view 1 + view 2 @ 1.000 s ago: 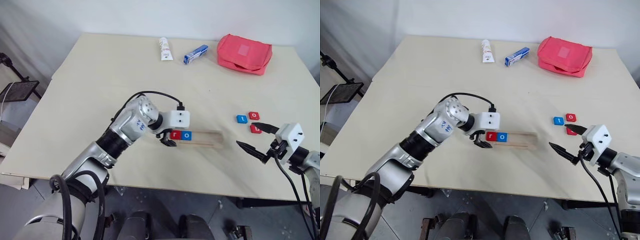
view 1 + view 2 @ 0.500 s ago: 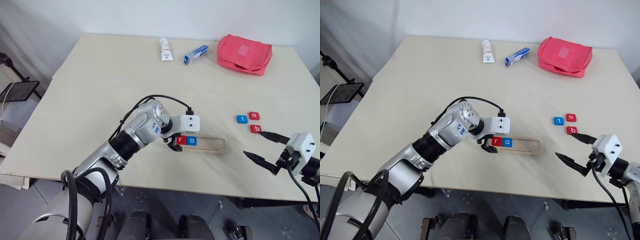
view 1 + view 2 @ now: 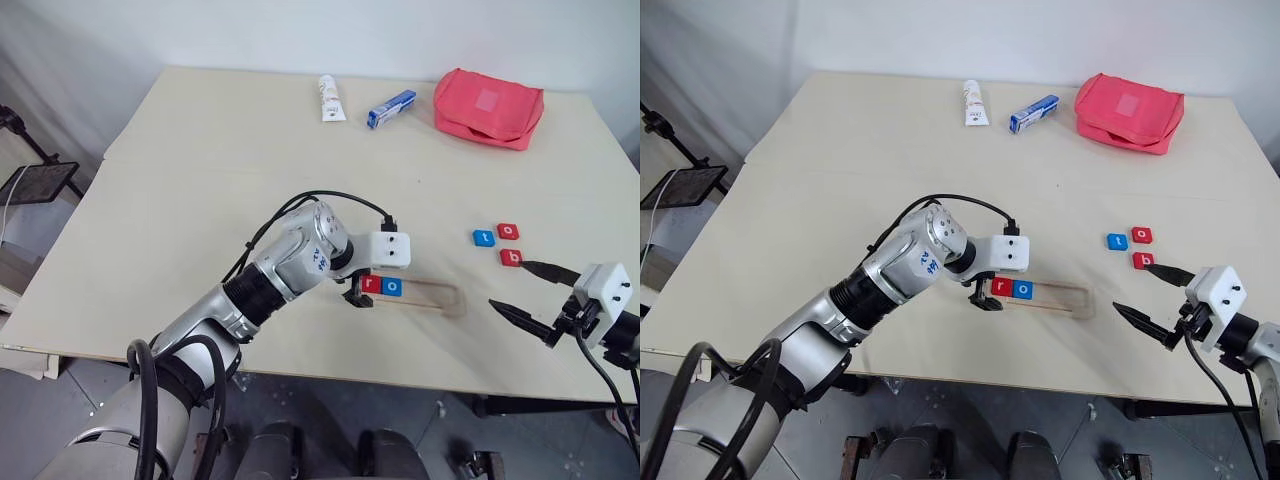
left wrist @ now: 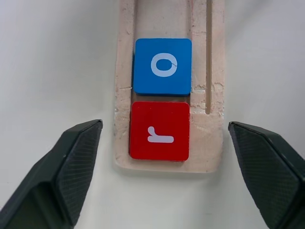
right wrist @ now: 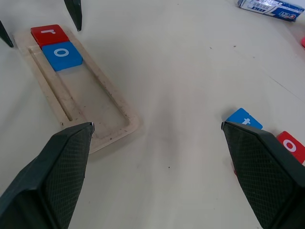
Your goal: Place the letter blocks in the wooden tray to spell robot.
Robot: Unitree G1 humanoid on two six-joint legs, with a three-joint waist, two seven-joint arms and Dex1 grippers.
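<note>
Here, the left end effector [image 4: 162, 176] stood wide open over the left end of the wooden tray [image 3: 432, 295], its 2 black fingers [image 4: 71, 162] spread to either side of that end. In the left wrist view both fingers were clear of the tray and of the blocks, and nothing was held between them.

2 letter blocks lay in the tray: the red "r" block [image 4: 159, 130] at the rounded end, and the blue "o" block [image 4: 162, 66] touching it on the inner side. The remainder of the tray slot held no blocks.

The right end effector [image 3: 535, 292] was also fully open and held nothing, hovering above the tabletop [image 3: 200, 160] near its front right edge, one fingertip close to the tray's right end.

The other 3 blocks lay on the tabletop to the right of the tray: the blue "t" block [image 3: 484, 237] just beside the red "o" block [image 3: 509, 231], and the red "b" block [image 3: 512, 257] just in front of them, near the upper finger of the right end effector.
</note>
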